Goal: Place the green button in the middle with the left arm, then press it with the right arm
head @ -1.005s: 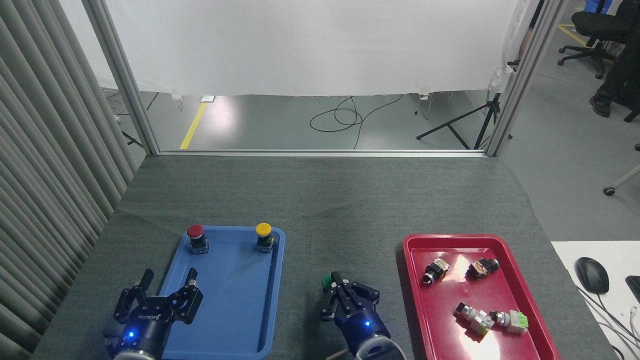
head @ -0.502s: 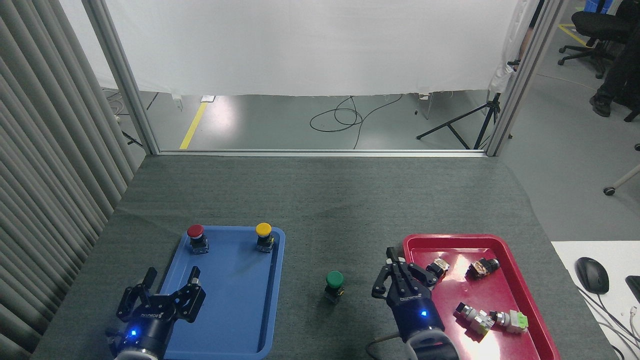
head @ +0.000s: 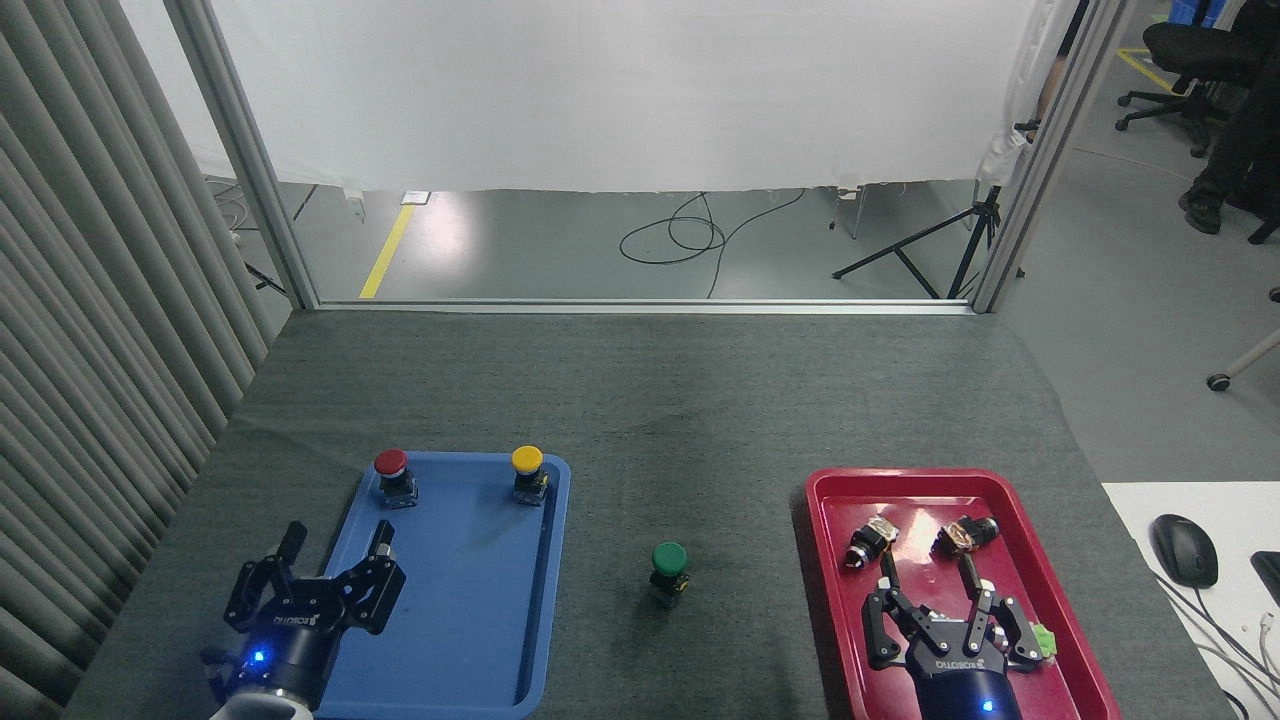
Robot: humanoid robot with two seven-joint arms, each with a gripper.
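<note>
The green button (head: 669, 571) stands upright and alone on the dark cloth of the middle (head: 680, 440), between the two trays. My left gripper (head: 337, 537) is open at the lower left, over the near left edge of the blue tray (head: 470, 600), empty. My right gripper (head: 928, 572) is open over the red tray (head: 830, 560), well to the right of the button, with nothing between its fingers.
A red-capped button (head: 393, 476) and a yellow-capped button (head: 528, 472) stand at the far end of the blue tray. Several loose switch parts (head: 866, 541) lie in the red tray. A mouse (head: 1184, 549) sits on a white desk at the right.
My right gripper left the green button, swung right over the red tray and went from shut to open. The button stays put. The left gripper barely shifted.
</note>
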